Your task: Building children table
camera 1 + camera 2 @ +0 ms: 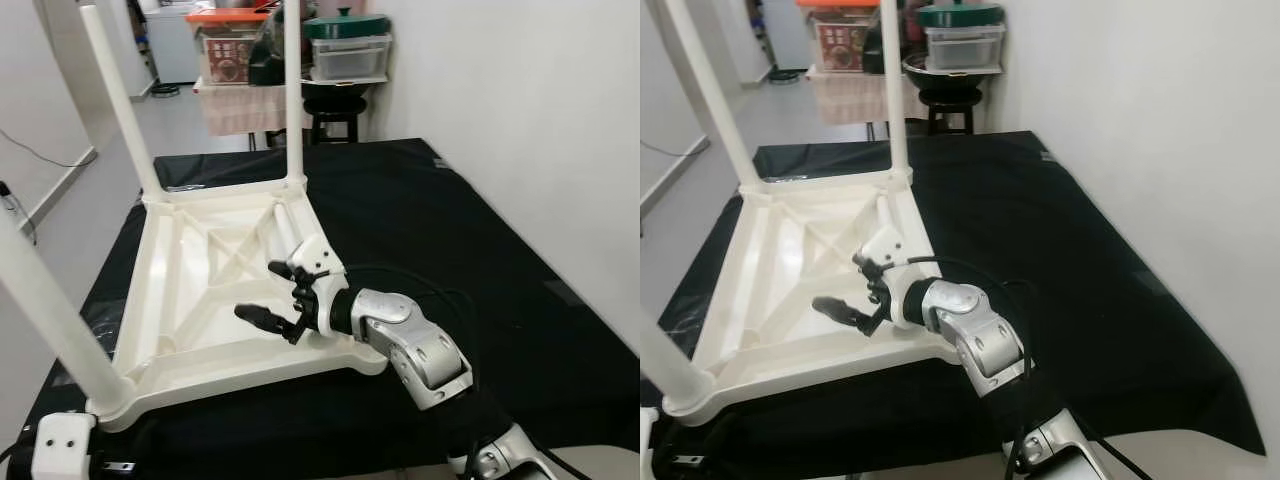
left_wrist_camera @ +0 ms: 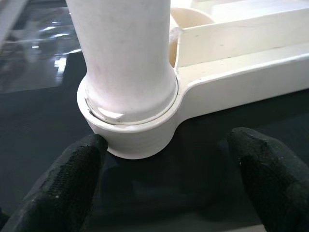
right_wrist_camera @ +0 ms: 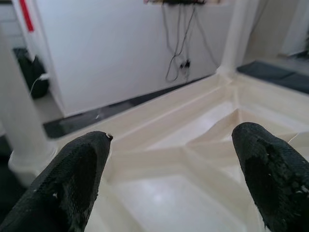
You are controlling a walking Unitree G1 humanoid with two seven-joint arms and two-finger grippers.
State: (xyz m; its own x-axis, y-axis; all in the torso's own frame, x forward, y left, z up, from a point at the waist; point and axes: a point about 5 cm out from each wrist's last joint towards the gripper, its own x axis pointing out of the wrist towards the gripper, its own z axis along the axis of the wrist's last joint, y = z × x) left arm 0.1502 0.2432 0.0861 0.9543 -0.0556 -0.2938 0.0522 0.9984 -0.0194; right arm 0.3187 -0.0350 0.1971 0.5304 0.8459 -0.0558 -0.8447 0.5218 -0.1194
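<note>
Black cloth [image 1: 440, 250] covers the work surface across the middle of the left eye frame, with a white wall on the right and a pale floor on the left. On the cloth, left of centre, lies the cream children's table [image 1: 215, 290] upside down, its ribbed underside facing up. Three white legs stand in its corner sockets: one at the far left corner [image 1: 118, 100] leaning toward the upper left, one at the far right corner [image 1: 293, 95] upright, and a near left leg [image 1: 45, 310] running out of the lower left edge. The near right corner of the table shows no leg.

Over the near right part of the underside, just below frame centre, the right gripper [image 1: 276, 292] hovers with its two black fingers spread apart and holding nothing; its silver arm [image 1: 420, 355] reaches in from the lower right. In the left wrist view the left gripper [image 2: 169, 186] sits just beside the near left leg's socket [image 2: 128, 130], fingers [image 2: 63, 188] wide apart and empty, resting low against the cloth.

At the top of the frame stand a dark stool [image 1: 335, 110] and stacked storage boxes [image 1: 348, 45].
</note>
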